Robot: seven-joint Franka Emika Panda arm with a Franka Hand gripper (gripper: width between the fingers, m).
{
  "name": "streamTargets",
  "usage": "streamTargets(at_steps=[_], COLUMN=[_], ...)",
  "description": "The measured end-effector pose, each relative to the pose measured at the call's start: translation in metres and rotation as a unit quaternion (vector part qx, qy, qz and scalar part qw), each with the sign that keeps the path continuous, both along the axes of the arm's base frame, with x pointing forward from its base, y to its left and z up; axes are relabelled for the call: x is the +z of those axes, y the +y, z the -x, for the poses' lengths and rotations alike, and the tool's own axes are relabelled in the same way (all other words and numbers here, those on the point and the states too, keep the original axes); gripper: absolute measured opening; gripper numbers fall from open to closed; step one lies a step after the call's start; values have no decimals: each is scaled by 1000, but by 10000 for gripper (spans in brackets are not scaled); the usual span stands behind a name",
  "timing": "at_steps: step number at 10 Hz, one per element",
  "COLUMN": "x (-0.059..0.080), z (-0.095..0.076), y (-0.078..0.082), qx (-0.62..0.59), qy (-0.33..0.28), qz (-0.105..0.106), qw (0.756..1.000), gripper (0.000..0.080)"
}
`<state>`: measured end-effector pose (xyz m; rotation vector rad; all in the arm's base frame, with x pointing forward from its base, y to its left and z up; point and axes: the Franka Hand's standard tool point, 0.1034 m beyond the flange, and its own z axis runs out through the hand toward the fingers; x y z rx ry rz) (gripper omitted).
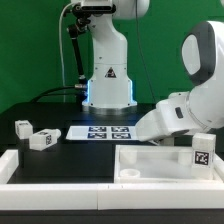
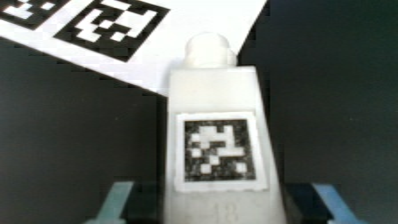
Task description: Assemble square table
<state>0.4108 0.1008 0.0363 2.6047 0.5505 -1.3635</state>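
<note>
Clamping a white table leg [image 2: 217, 120] at its flat sides, the pincer [image 2: 221, 203] holds it over the worktop, beside the marker board [image 2: 89, 35]. It seems to be light, stiff, slippery plastic.

I see the black bench [image 1: 55, 118] carrying everything. The marker board [image 1: 100, 131] lies flat near its middle. To the exterior view's left of the board, two parts lie loose on the bench: one white leg [image 1: 22, 127] farther out and a second leg [image 1: 40, 139] nearer the board, close together but apart. The arm's base [image 1: 108, 95] stands behind the board. In front of the board lies the square top [image 1: 150, 165], rim up, with the long white rail [image 1: 50, 165] along its front, on the exterior camera's side.
</note>
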Motion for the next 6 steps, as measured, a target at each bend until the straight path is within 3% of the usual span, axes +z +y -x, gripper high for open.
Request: streamTargets(at_steps=[1,2,3,6], x=[29,49,61,60], z=[-26,-37,-39,-38], y=[-12,-25,-34,-38], qx=[-4,-18,-28,-33], qy=[-2,-10,-17,-21], qz=[-13,-13,-13,-13], qw=[1000,1000,999,999], gripper=[289,291,291,291])
